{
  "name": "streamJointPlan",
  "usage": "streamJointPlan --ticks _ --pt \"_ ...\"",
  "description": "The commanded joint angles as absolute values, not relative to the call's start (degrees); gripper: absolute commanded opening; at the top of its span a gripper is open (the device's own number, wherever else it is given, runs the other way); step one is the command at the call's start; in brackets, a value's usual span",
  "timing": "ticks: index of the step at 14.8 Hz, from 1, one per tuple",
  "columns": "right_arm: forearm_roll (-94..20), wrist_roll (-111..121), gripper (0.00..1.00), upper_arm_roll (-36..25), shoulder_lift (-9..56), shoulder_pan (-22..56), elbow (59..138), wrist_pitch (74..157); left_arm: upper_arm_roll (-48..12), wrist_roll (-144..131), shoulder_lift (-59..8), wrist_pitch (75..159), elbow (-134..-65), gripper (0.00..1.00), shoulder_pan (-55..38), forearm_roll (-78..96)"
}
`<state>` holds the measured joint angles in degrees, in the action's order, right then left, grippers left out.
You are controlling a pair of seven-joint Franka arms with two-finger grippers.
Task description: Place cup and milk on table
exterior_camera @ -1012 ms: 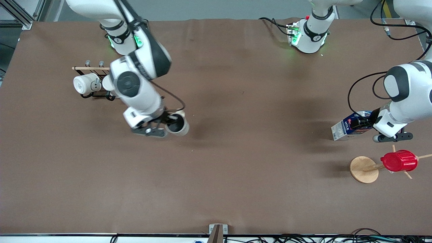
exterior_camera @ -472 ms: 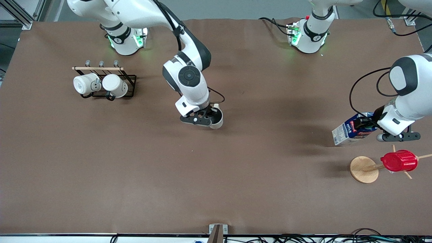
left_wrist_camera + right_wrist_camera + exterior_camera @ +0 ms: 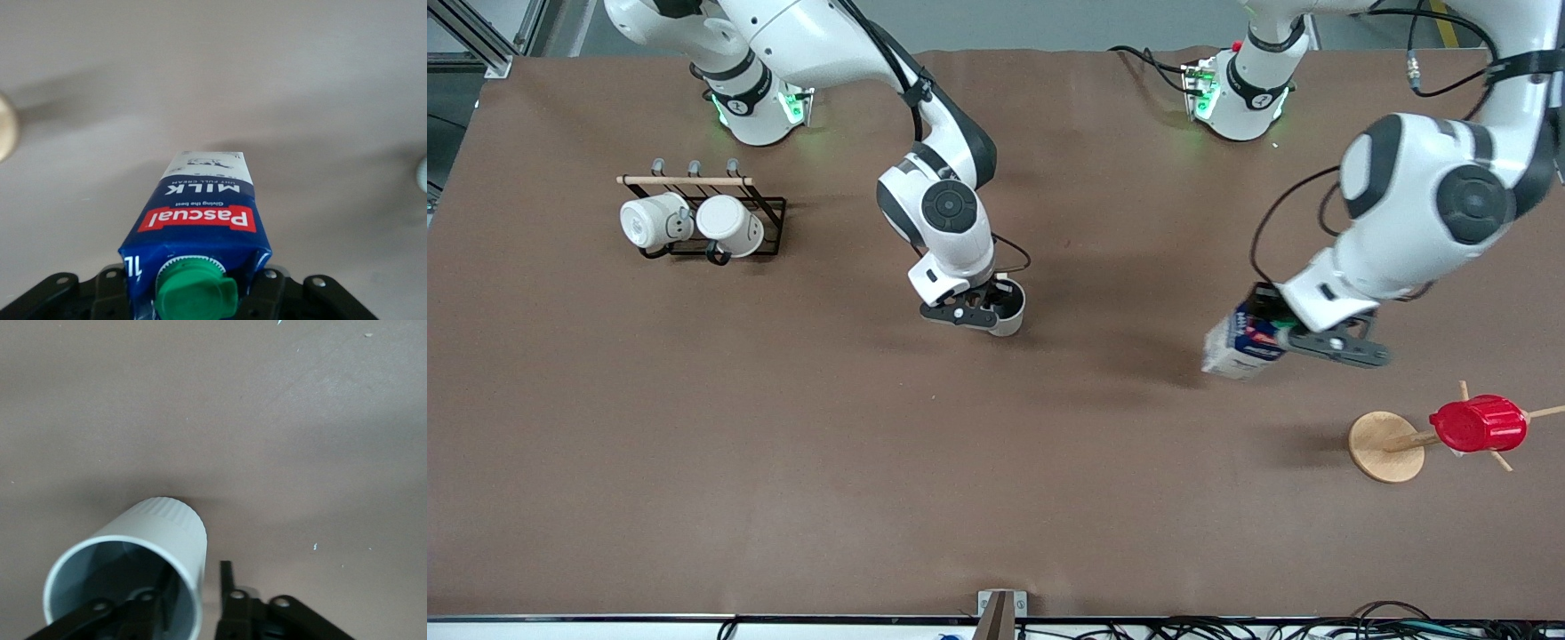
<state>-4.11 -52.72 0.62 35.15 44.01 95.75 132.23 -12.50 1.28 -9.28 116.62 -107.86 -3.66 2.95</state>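
At the centre of the front view, the right tool (image 3: 980, 311) has let go of the cup's (image 3: 1007, 307) rim, one finger inside, low over the desk (image 3: 783, 444). Right of centre, the left tool (image 3: 1303, 342) is clamped on the milk (image 3: 1238, 347), held tilted above the desk, cap (image 3: 195, 289) toward the tool.

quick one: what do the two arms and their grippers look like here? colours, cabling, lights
Both arms are glossy white with dark grey to black joint bands and round grey joint caps. A loose black cable loops from each forearm to the wrist. The left gripper and right gripper have white bodies with black fingers and a black bracket dotted with screws. Each base glows green; the left arm's base also shows a small red spot.
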Motion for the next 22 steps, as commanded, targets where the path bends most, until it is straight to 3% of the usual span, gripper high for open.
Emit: streamJointPlan --ticks 1,5,10,14,18,22 --pt "-3.9 -53.5 1.0 -0.1 34.3 43.9 94.9 131.0 -18.0 -1.4 -9.8 116.3 -107.4 0.22 -3.3 3.3" --pt "-3.8 -48.6 1.0 -0.4 22.6 36.1 95.0 119.3 -27.8 -15.6 -15.1 117.2 -102.9 0.22 -4.0 -2.8" --pt "2.5 -35.4 1.0 -0.4 10.1 21.4 94.7 107.7 -37.5 -37.1 -27.0 117.2 -95.2 0.22 -4.5 -15.8" --pt "3.0 -21.9 1.0 -0.3 4.3 10.2 93.4 104.4 -39.7 -46.2 -29.4 117.2 -94.8 0.22 -6.1 -19.2" --pt "2.2 -13.0 1.0 -0.4 3.6 2.4 84.3 91.8 -39.9 -47.5 -30.1 116.2 -95.7 0.22 -7.6 -19.1" --pt "0.2 -5.4 1.0 0.3 1.8 -3.9 83.8 85.3 -40.3 -47.2 -29.5 114.3 -97.0 0.23 -7.1 -19.1"
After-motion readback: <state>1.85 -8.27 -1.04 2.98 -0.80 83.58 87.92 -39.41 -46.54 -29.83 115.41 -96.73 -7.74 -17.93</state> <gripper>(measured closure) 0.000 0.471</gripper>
